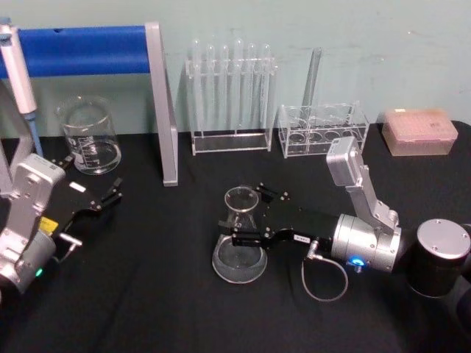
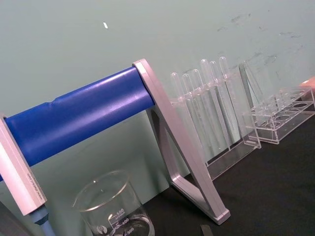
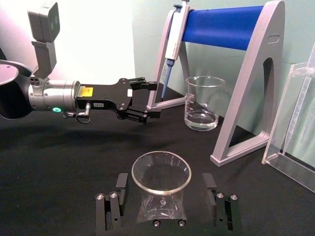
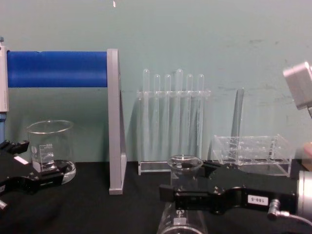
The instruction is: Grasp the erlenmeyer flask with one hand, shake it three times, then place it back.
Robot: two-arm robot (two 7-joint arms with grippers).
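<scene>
Clear glossy glass flask [image 1: 238, 262], matt black tabletop [image 1: 147, 294]

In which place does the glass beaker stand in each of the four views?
Head view: beaker far left, beyond the left gripper.
Left wrist view: beaker under the blue bar.
Right wrist view: beaker under the blue bar, past the left gripper.
Chest view: beaker at left, on the table.
Shared landmark: the blue bar above the beaker.

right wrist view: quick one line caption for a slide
Open right gripper straddles the erlenmeyer flask standing on the black table; the left gripper hangs open beyond, near the beaker.
</scene>
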